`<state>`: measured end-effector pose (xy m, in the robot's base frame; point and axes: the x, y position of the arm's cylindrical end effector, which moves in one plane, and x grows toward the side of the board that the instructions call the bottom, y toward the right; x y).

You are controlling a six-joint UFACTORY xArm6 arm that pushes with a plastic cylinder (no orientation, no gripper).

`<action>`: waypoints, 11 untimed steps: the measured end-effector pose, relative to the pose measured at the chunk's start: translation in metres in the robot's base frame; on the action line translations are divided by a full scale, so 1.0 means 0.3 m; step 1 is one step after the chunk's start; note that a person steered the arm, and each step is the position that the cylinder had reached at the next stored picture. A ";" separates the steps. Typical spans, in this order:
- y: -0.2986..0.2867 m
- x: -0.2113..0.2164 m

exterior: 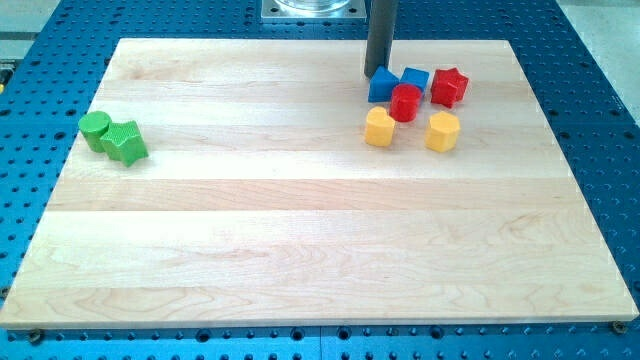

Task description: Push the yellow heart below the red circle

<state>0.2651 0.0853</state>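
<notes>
My tip (377,73), the lower end of a dark rod that comes down from the view's top, sits at the upper left edge of a blue block (383,86), touching it or just beside it. There is no end effector on this arm, only the bare rod, so nothing opens or closes.

The blocks form a tight cluster in the upper right part of the wooden counter (300,220). The blue block by my tip looks wedge-like; I cannot tell its exact shape. A blue cube (414,79) lies just to its right, and a red star (449,87) lies further right again. The red circle (405,102) stands just below the two blue blocks, touching or almost touching them.

Two yellow blocks lie below that row. One (379,127) is just below and to the left of the red circle, close to it. The other (442,131) is below and to the right, under the red star. The left one is the heart.

Far off at the view's left, a green circle (95,129) and a green star (126,142) lie touching each other.
</notes>
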 end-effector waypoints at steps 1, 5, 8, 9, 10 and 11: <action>0.000 0.000; 0.622 -0.153; 0.553 0.386; 0.372 0.624; 0.297 0.671; 0.225 0.695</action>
<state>0.4735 0.1529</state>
